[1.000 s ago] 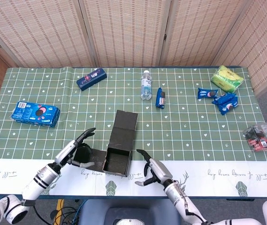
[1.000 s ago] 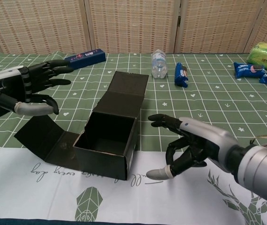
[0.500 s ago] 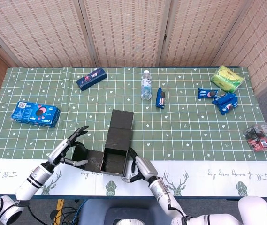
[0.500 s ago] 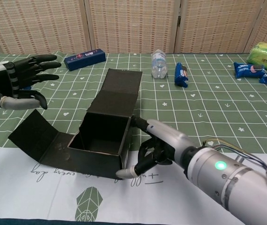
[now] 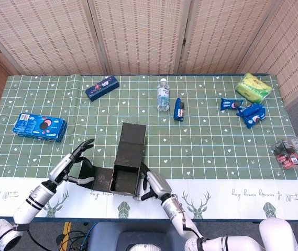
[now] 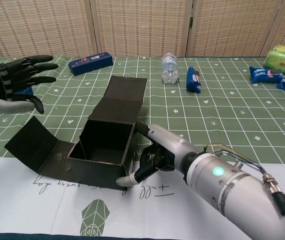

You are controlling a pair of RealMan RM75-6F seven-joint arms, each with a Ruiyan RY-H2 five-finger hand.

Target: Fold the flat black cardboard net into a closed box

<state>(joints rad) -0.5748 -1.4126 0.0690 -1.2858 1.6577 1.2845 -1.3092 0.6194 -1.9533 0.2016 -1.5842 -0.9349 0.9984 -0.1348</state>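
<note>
Near the desk's front edge, the light, stiff box [image 6: 104, 150] was braced by the right hand's [image 6: 155, 157] curled fingers, the empty left hand [image 6: 17, 87] spread; flaps were best pushed along creases.

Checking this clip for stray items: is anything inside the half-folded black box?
The chest view shows only bare dark walls and floor inside the black box. Its near wall hides the front strip of the floor, so that part cannot be checked.

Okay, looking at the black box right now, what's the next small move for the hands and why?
Probably bring the left hand down onto the loose side flap and fold it up. The flap lies splayed out from the black box, the left hand hovers open above it, and the right hand already presses the box's opposite wall, bracing it.
</note>
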